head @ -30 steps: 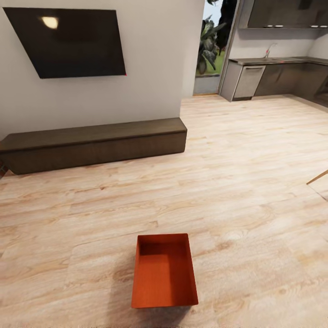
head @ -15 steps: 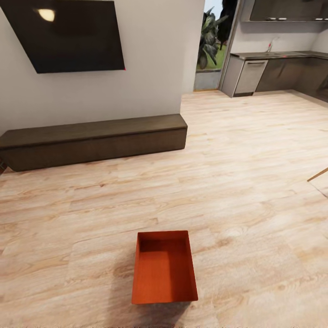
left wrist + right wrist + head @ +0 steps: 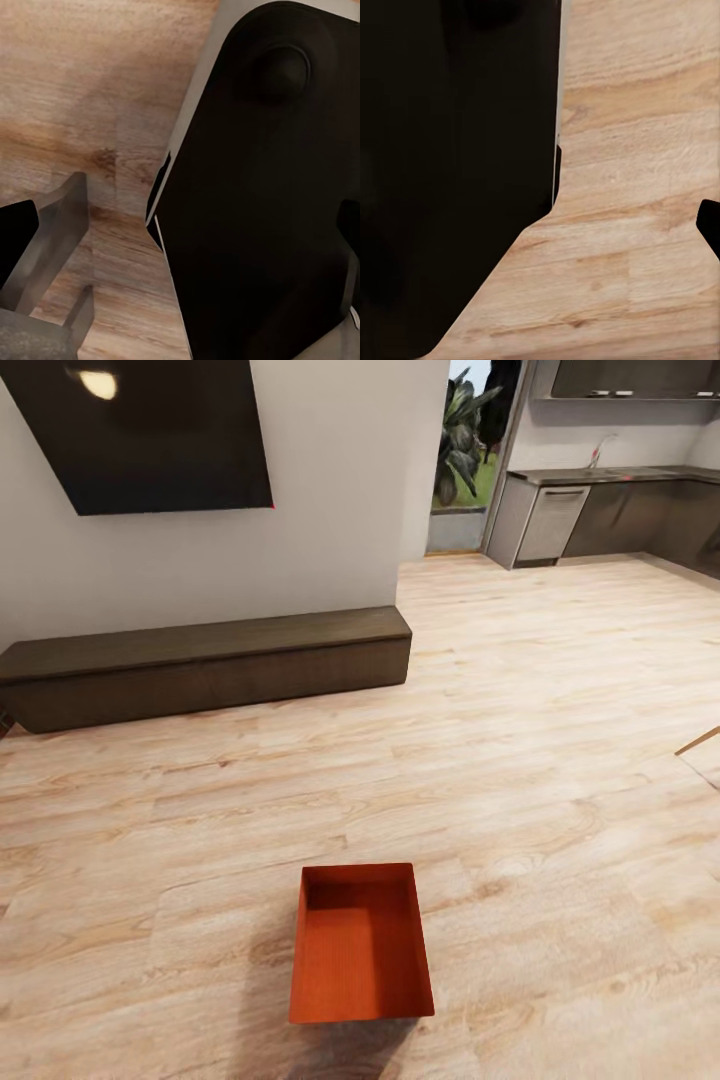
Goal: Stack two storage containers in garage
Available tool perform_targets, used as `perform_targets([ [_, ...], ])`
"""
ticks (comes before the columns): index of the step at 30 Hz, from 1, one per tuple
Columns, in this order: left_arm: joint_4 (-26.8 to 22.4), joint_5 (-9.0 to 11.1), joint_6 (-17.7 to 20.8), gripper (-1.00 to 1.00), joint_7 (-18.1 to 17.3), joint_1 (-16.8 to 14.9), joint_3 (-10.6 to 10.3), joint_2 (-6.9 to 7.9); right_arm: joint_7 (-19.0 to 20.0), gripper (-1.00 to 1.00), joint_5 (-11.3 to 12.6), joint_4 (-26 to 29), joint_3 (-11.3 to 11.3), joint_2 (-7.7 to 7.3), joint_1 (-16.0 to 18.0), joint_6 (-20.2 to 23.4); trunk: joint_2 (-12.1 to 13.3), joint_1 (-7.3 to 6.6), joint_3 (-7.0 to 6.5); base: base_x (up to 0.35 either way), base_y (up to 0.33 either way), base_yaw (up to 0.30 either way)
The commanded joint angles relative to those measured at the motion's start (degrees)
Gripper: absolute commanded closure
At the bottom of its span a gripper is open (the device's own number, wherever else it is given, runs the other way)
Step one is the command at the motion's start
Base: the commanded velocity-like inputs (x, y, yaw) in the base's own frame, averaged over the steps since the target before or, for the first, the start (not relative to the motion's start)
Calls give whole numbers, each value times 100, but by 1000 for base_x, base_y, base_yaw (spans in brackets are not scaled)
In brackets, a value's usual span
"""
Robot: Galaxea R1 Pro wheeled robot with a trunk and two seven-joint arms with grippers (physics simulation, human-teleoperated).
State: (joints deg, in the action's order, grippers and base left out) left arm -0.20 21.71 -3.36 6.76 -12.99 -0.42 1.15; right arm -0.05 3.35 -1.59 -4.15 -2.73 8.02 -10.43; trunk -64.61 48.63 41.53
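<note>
Living room, pale plank floor [image 3: 560,760]. One orange storage container [image 3: 360,945] sits open-top up, well in front of the low cabinet [image 3: 205,665], long axis pointing toward it. Both grippers' states: cannot tell.

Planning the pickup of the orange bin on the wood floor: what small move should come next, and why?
Probably roll the base a little closer and lower the arms. In the head view the storage container sits open-side up on the pale plank floor, just ahead, with no claw at it; both wrist views look down at bare planks.
</note>
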Motion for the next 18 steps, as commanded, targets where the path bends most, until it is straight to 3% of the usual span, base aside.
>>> perform_targets([
  [1,2,25,-16,-100,10,-2,-7,-1,22,-100,27,-17,-46,1,6,-33,-2,0,3,0,0,0],
  [14,2,11,-16,-100,10,-2,-9,-8,36,-100,19,-17,-47,7,6,-53,-2,0,4,0,0,0],
  [18,-107,-45,71,-100,41,-9,-23,14,-269,-100,56,340,32,-59,6,24,-2,0,4,0,0,0],
])
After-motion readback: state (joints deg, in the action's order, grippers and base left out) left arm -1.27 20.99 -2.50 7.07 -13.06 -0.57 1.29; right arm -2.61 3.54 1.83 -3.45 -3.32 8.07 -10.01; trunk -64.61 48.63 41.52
